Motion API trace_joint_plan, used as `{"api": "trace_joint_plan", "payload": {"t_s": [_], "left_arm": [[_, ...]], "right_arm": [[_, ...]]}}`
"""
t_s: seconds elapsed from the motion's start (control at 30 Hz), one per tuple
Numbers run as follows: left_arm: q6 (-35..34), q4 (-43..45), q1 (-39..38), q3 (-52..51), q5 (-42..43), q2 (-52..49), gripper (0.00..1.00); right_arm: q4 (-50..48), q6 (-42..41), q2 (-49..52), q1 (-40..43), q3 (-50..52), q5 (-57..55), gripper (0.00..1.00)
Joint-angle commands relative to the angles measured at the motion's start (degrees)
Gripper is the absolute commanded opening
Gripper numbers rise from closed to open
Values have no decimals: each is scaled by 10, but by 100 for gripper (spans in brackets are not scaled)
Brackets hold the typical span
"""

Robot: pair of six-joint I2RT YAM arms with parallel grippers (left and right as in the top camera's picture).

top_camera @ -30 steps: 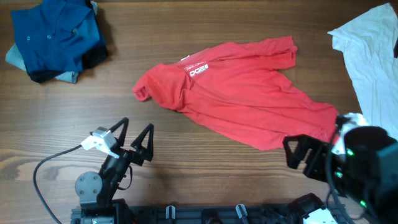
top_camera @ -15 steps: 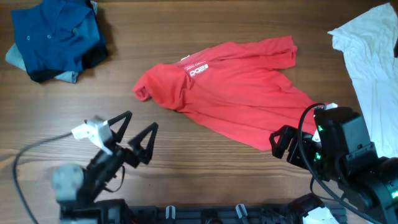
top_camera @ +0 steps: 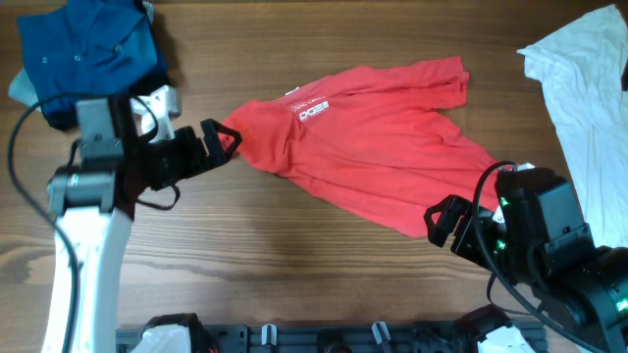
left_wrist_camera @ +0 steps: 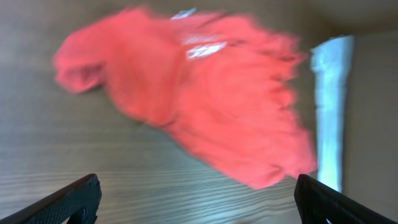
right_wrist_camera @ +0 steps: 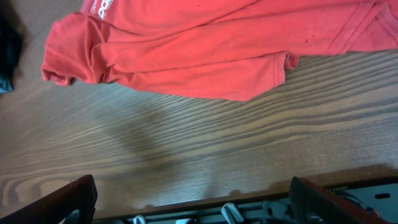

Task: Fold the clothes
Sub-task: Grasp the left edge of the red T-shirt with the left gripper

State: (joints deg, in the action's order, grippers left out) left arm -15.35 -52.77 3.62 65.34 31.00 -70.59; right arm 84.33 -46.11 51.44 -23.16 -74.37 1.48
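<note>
The red T-shirt (top_camera: 378, 147) lies crumpled across the middle of the table, its white chest lettering (top_camera: 312, 110) facing up. It also shows in the left wrist view (left_wrist_camera: 205, 93), blurred, and in the right wrist view (right_wrist_camera: 205, 43). My left gripper (top_camera: 218, 142) is open and empty, just left of the shirt's left sleeve. Its fingertips (left_wrist_camera: 196, 199) are spread wide over bare wood. My right gripper (top_camera: 444, 224) is open and empty at the shirt's lower right hem. Its fingers (right_wrist_camera: 193, 196) hang over bare wood.
A dark blue buttoned garment (top_camera: 88, 59) is piled at the back left. A large white garment (top_camera: 584, 88) lies at the right edge and shows as a pale strip in the left wrist view (left_wrist_camera: 329, 106). The table's front rail (right_wrist_camera: 261, 208) runs below.
My left arm has swung up from the front of the table to the shirt's left sleeve. My right gripper moved left to the lower hem earlier and now holds still. The shirt has not moved.
</note>
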Motion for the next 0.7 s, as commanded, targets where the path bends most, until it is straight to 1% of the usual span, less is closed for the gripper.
{"api": "trace_joint_plan", "payload": {"t_s": [0.0,0.03,0.1,0.2,0.23,0.3,0.4,0.53,0.67], "left_arm": [[3,-15,-36,7,-118,-107,100],[3,-8,-47,7,-144,-140,100],[1,16,-57,7,-171,-184,100],[-12,58,-63,7,-188,-235,100],[-30,72,-64,7,-191,-251,100],[-50,90,-65,7,-191,-269,100],[-59,123,-77,7,-191,-291,100],[-68,170,-112,7,-191,-314,100],[-99,207,-144,7,-201,-335,100]], "right_arm": [[-3,-19,0,-1,-2,17,100],[0,-18,0,-1,-2,21,100],[7,-18,0,-1,-2,21,100],[21,-17,0,-1,-2,20,100],[23,-14,0,-1,-2,20,100],[23,-7,0,-1,-2,20,100],[19,-5,0,-1,-2,20,100],[14,-6,0,-1,-2,20,100],[15,-5,0,-1,-2,20,100]]}}
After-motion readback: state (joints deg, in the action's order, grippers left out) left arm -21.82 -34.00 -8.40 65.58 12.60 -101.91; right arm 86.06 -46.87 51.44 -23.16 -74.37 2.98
